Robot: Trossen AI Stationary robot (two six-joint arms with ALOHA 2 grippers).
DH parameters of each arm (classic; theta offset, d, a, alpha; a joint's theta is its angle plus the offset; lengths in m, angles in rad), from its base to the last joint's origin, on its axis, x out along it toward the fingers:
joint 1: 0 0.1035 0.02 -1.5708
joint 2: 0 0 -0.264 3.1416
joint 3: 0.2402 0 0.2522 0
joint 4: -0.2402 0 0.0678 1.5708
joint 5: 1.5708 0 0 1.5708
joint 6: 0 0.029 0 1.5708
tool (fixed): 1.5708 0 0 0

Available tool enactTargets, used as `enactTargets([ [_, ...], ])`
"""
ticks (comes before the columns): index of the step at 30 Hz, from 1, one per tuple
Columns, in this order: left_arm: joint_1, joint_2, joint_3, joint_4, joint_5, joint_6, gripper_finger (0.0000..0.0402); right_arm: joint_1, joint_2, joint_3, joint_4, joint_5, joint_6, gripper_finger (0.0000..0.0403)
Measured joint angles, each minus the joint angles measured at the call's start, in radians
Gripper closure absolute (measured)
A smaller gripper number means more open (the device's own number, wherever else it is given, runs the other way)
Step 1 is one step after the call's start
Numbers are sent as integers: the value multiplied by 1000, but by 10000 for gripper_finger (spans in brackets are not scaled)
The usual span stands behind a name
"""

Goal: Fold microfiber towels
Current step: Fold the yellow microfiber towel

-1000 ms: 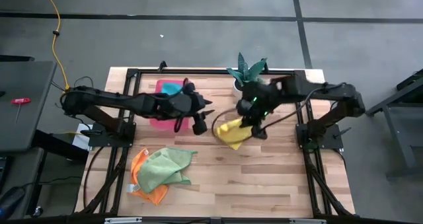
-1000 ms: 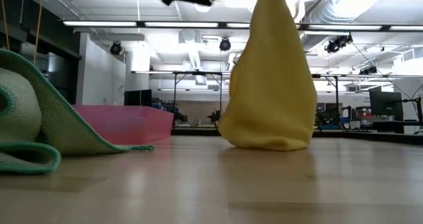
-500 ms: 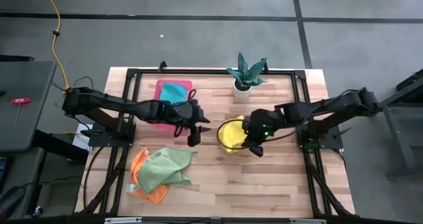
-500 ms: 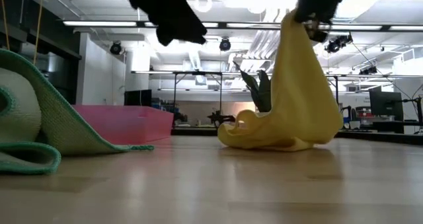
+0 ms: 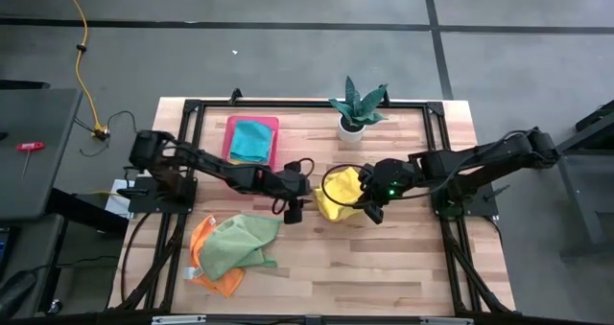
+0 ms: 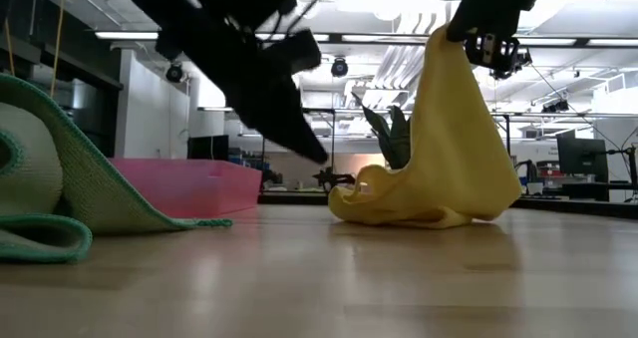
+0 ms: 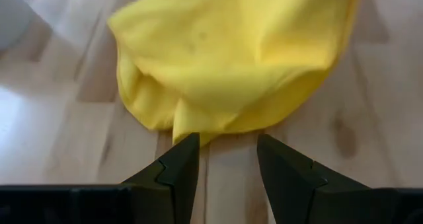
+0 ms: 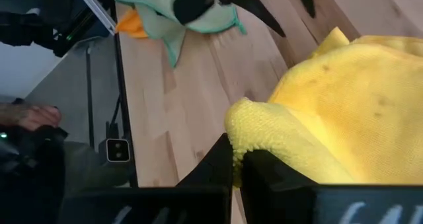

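A: Changes? Right gripper [image 5: 372, 208] has dropped from high up; it stays clamped on a corner of the yellow towel [image 5: 338, 193], whose lower half now slumps on the table [image 5: 384, 258] mid-way across.

B: Left gripper [image 5: 295, 210]?

A: Moved in beside the towel's near edge, fingers [image 7: 177, 168] parted, holding nothing. Likely about to take a second corner, so spreading can start. Folding itself not begun.

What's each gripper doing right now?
Left gripper: open, empty, nearing the yellow towel.
Right gripper: shut on the yellow towel.
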Motion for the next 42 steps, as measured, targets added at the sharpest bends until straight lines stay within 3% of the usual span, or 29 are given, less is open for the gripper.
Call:
enactTargets([
  [6, -8, 61, 1, 124, -4, 60, 258, 0, 0, 0, 0, 0, -2, 403],
  [13, -32, 109, 1, 161, -5, 164, 258, 0, 0, 0, 0, 0, -2, 403],
  [42, -34, 185, 2, 317, -222, 359, 258, -1, 0, 0, 8, 19, -8, 403],
])
